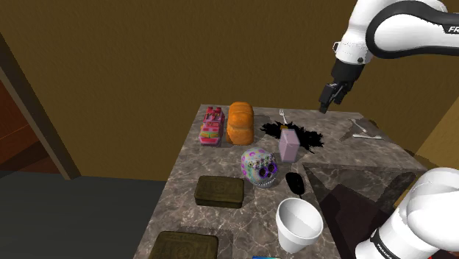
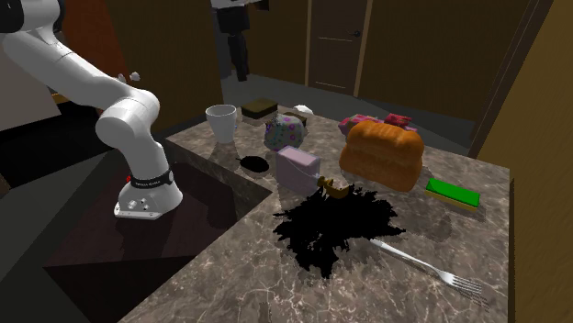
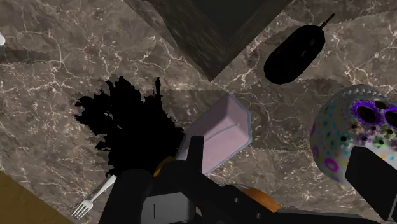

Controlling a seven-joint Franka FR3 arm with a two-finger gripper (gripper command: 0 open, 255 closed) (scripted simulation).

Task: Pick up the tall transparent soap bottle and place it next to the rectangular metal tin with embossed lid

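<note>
Your soap bottle (image 1: 289,145) reads as a boxy, pale lilac block with a greyish rim rather than see-through. It stands upright in the middle of the marble counter (image 1: 217,158), at the edge of a jagged black patch (image 1: 305,135). Your one open container is a white cup (image 1: 298,224), upright near the counter's front edge, its inside drawn plain white. A flower-painted skull (image 1: 259,166) sits between the bottle and the dark olive tin (image 1: 219,191). The tin lies flat near the counter's edge at the shoulder view's left, and a second tin (image 1: 186,245) lies closer to the camera. Bare stone shows between the first tin and the cup. An orange loaf (image 1: 240,121) and a pink pack (image 1: 212,125) stand toward the far edge, and a fork (image 1: 363,133) lies off at the shoulder view's right. A dark recess (image 1: 353,199) opens beside the cup. Your gripper (image 1: 329,98) hangs high above the counter, fingers apart, holding nothing.
</note>
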